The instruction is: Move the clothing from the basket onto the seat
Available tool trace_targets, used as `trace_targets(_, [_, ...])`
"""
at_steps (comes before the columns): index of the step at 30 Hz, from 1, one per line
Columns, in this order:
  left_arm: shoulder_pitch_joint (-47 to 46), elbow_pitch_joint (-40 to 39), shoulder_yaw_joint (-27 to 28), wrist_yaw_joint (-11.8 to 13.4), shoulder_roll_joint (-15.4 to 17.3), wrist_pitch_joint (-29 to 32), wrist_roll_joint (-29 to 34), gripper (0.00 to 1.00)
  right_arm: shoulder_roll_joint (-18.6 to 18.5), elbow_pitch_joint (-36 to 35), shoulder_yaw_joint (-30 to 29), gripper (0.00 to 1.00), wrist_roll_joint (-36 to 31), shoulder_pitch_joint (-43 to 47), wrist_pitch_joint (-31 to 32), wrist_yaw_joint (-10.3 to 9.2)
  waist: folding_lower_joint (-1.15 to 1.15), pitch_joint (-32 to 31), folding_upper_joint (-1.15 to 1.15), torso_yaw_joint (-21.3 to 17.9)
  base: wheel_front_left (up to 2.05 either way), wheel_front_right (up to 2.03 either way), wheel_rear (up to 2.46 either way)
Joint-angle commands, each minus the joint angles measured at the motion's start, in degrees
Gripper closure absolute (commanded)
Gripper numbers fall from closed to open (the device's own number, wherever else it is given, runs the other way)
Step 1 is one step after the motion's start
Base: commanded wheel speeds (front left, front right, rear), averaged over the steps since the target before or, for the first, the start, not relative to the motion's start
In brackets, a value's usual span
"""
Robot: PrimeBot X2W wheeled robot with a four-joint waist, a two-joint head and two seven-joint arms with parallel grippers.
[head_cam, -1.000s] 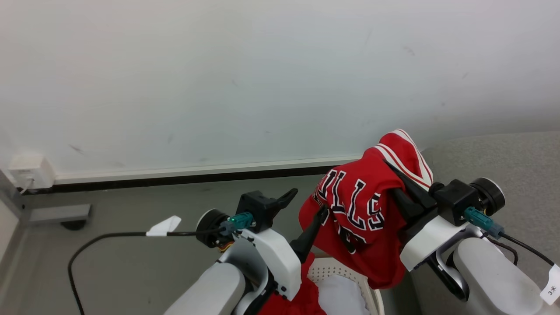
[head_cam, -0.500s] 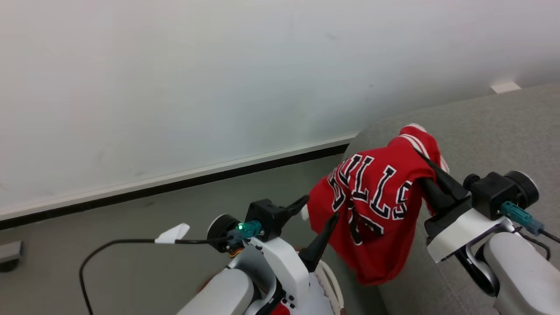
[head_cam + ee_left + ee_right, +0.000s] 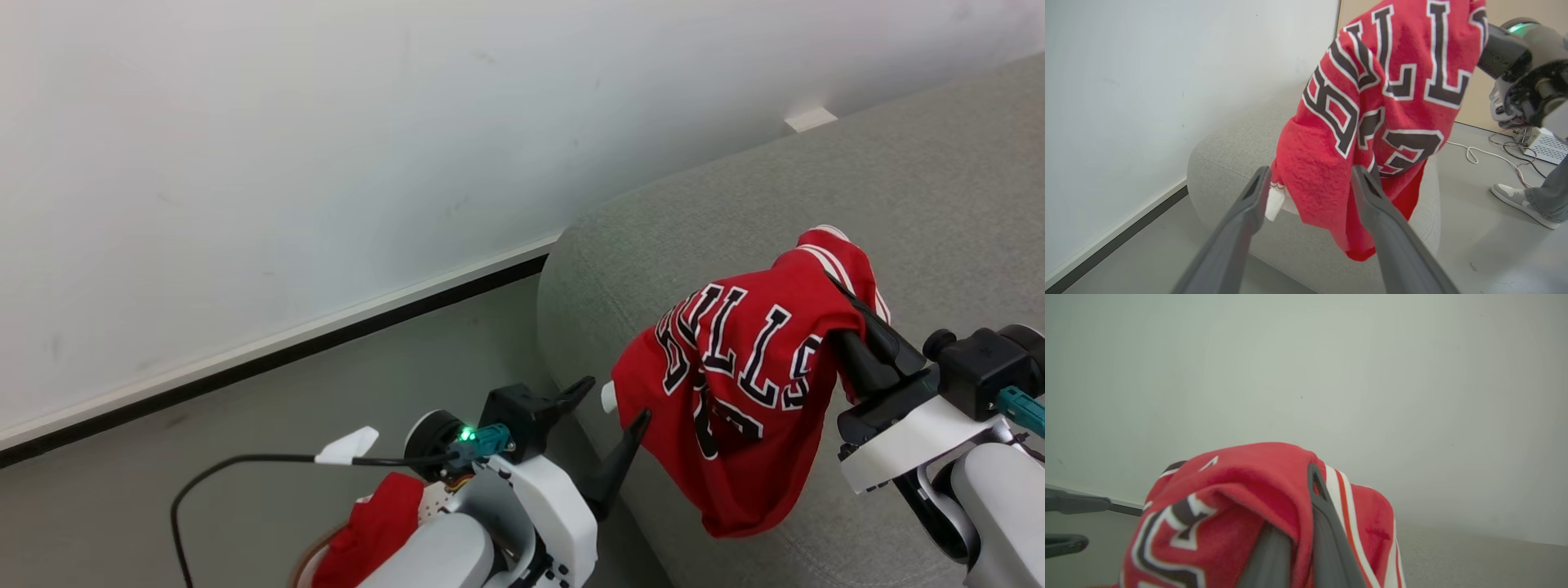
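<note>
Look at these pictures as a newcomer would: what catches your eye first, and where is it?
The bright red jersey with black-and-white letters stands out, hanging from the shut right hand near the rounded arm of the grey sofa. Next, the left hand, open and empty, points toward it low in the head view. Another red garment lies at the bottom left.

Your left gripper (image 3: 616, 398) sits at six o'clock with jaws spread wide, pointing toward one o'clock, while your right gripper (image 3: 853, 327), at four o'clock, points to eleven, pinched shut on the jersey (image 3: 735, 384)
</note>
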Motion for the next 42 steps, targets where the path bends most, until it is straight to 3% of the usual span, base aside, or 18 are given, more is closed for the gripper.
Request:
trace_targets(1, [-0.19, -0.06, 0.05, -0.21, -0.06, -0.15, -0.40, 0.00, -0.18, -0.33, -0.15, 1.00, 0.09, 0.76, -0.21, -0.12, 0.00, 0.36, 0.00, -0.99, 0.00, 0.00, 0.00])
trace_targets(14, [-1.91, -1.04, -1.10, -0.08, -0.06, 0.63, -0.03, 0.00, -0.18, -2.26, -4.21, 1.00, 0.34, 1.36, -0.21, -0.12, 0.00, 3.43, 0.00, -1.21, 0.00, 0.00, 0.00])
trace_targets(19, [-4.54, -2.08, -1.96, -0.33, 0.47, 2.20, 1.34, 0.00, 0.72, -2.79, -9.27, 1.00, 0.33, -0.82, -0.21, -0.12, 0.00, 9.68, 0.00, 1.21, 0.00, 0.00, 0.00])
trace_targets(25, [-9.89, -4.68, -2.41, -0.93, 1.59, 4.85, 3.31, 0.00, 0.35, -0.23, -16.52, 1.00, 3.07, -8.44, 0.29, -0.12, 0.00, 21.39, 0.00, 4.73, 0.00, 0.00, 0.00])
trace_targets(33, [-17.88, -7.98, -1.82, -1.58, 2.77, 5.26, 6.18, 0.00, -2.19, 6.82, -27.76, 1.00, 6.30, -25.26, 3.54, -0.12, 0.00, 35.86, 0.00, 8.50, 0.00, 0.00, 0.00])
trace_targets(42, [-21.15, -8.12, -0.72, -1.02, 2.11, 2.11, 6.70, 0.00, -6.12, 23.99, -38.02, 1.00, -0.96, -34.99, 2.10, -0.12, 0.00, 42.05, 0.00, 11.93, 0.00, 0.00, 0.00])
